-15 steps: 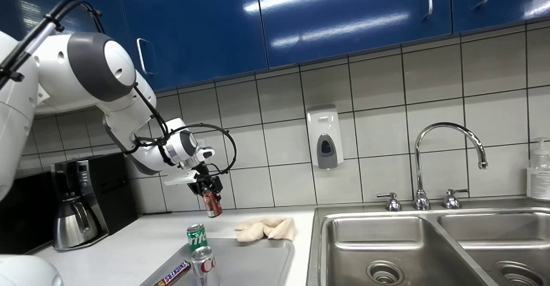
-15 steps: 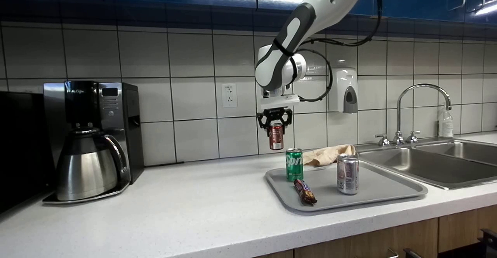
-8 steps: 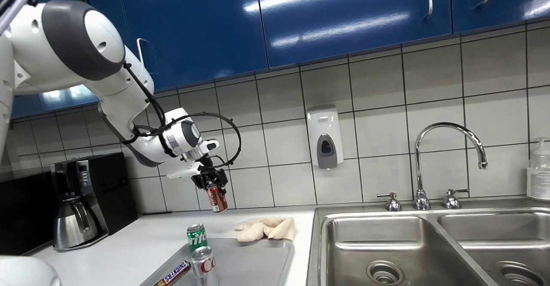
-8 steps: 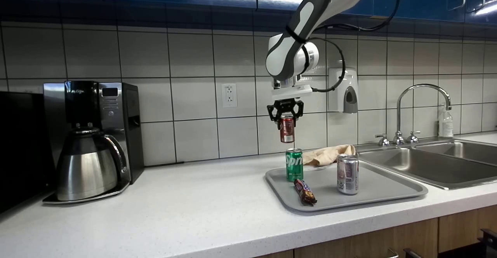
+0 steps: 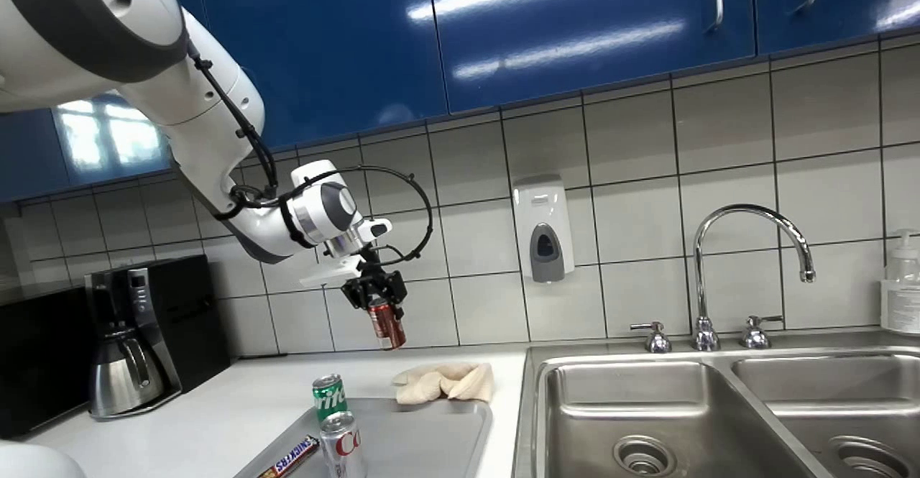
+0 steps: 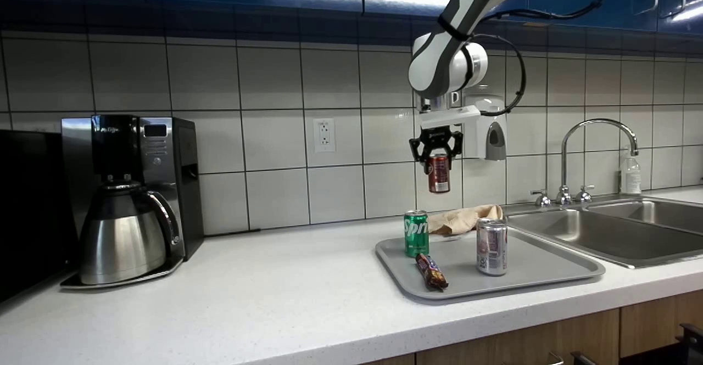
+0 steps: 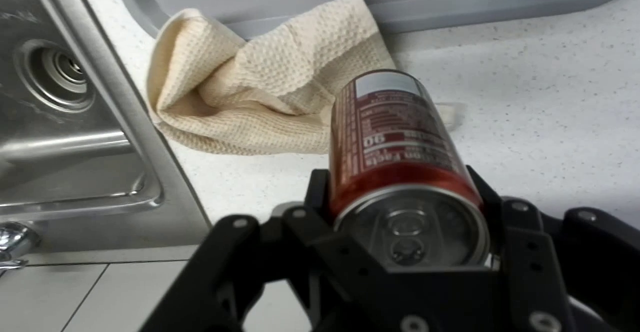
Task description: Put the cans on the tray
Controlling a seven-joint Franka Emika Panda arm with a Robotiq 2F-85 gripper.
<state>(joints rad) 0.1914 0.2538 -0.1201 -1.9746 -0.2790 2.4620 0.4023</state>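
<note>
Holding red can (image 6: 439,177) aloft

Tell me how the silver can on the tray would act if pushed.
Upright and taller than wide, the silver can might tip if pushed high. Once down, its round side could let it roll; the rim of the tray may stop it.

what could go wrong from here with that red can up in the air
If the grip slips, the red can could fall from the end effector, which holds it in the air.

Bringing it down onto the tray might knock over the green can or silver can, both standing there.

The towel lies partly over the tray's edge, so a can set on it could tip.
</note>
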